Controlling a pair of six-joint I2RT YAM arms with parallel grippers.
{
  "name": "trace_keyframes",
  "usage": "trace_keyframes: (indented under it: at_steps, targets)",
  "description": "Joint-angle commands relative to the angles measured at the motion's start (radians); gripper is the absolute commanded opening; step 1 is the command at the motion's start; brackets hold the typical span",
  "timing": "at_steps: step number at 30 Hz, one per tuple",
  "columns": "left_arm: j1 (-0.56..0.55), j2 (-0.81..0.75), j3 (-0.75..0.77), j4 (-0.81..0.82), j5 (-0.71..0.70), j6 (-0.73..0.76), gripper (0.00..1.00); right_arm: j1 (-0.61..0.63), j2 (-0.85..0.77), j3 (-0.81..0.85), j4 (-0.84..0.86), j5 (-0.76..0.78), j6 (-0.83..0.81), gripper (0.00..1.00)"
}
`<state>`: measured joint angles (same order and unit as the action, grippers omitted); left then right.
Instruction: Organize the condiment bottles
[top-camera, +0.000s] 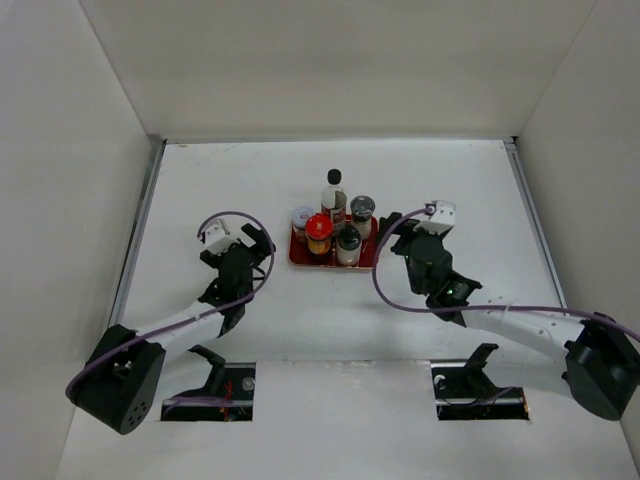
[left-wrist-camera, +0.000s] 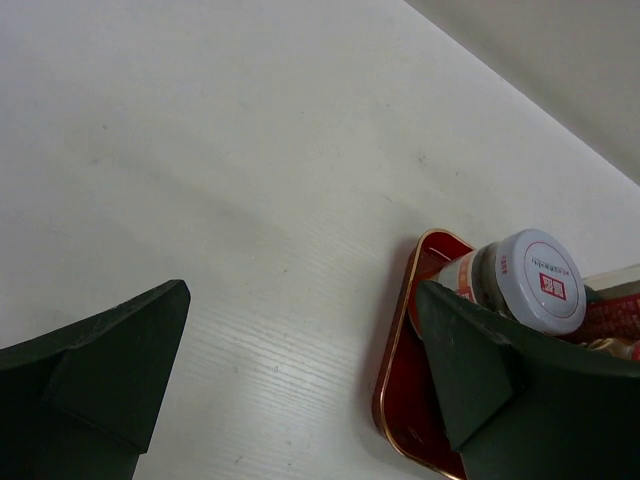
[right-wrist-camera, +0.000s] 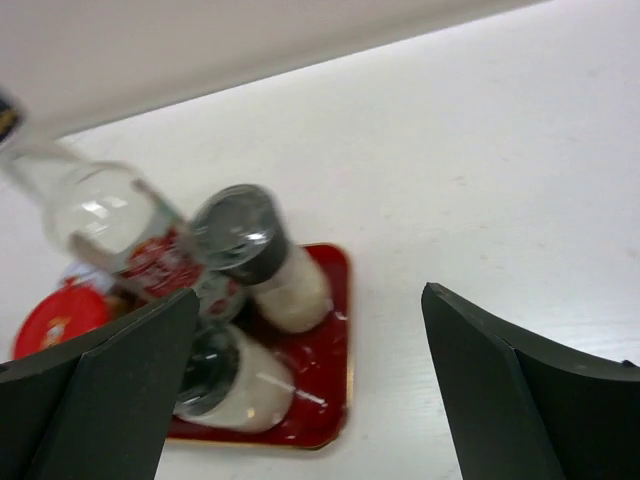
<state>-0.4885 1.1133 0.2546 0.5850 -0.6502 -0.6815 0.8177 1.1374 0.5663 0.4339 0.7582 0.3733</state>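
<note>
the five condiment bottles all stand upright and close together on the red tray (top-camera: 368, 263), none lying over. the tall clear dark-sauce bottle (top-camera: 334, 197) with its black cap rises at the tray's far edge, the grey-lidded shaker (top-camera: 362, 210) at the far right corner, the pale-lidded red-label jar (top-camera: 303, 220) at the left side, the red-lidded yellow jar (top-camera: 318, 233) in the near middle, and the white black-capped bottle (top-camera: 348, 244) at the near right. they look nearly touching, though the overhead view cannot settle whether any press together. the right wrist view is a little blurred, yet it shows the shaker and the white bottle side by side at the tray's right end. the left gripper (top-camera: 258, 241) sits just left of the tray, its fingers spread wide with nothing between them; in its wrist view only bare table fills the gap, with the tray's corner and the pale lid behind one finger. the right gripper (top-camera: 391, 226) sits just right of the tray, likewise parted and empty. judging by this, the gathering looks done and the step in hand is the close of the task. the next move calls for both arms to draw away from the tray without clipping its rim or the crowded bottles, the tall one being the likeliest to tip.
</note>
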Motion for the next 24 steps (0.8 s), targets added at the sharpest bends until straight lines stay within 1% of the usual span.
trace_keyframes:
  at_steps: [1, 5, 8, 11, 13, 16, 17, 19, 24]
  targets:
    - [0.017, -0.01, 0.057, -0.02, 0.033, -0.041, 1.0, -0.064, -0.047, -0.052, -0.033, 0.038, 0.123, 1.0]
    - [0.014, -0.009, 0.089, -0.085, 0.049, -0.026, 1.0, -0.145, -0.086, -0.101, -0.104, -0.008, 0.295, 1.0]
    - [0.037, -0.009, 0.132, -0.204, 0.038, -0.021, 1.0, -0.191, -0.122, -0.121, -0.158, -0.042, 0.341, 1.0]
    - [0.075, 0.009, 0.17, -0.305, 0.038, -0.023, 1.0, -0.216, -0.146, -0.158, -0.156, -0.056, 0.361, 1.0]
    - [0.095, 0.029, 0.218, -0.405, 0.058, -0.026, 1.0, -0.216, -0.159, -0.181, -0.149, -0.063, 0.395, 1.0]
    - [0.1, 0.049, 0.305, -0.578, 0.07, -0.032, 1.0, -0.219, -0.128, -0.187, -0.115, -0.069, 0.401, 1.0]
    - [0.097, 0.049, 0.323, -0.614, 0.063, -0.033, 1.0, -0.214, -0.117, -0.184, -0.109, -0.086, 0.403, 1.0]
    - [0.089, 0.034, 0.333, -0.636, 0.057, -0.038, 1.0, -0.214, -0.104, -0.18, -0.101, -0.1, 0.401, 1.0]
    - [0.066, -0.018, 0.328, -0.611, 0.057, -0.039, 1.0, -0.214, -0.076, -0.178, -0.08, -0.123, 0.398, 1.0]
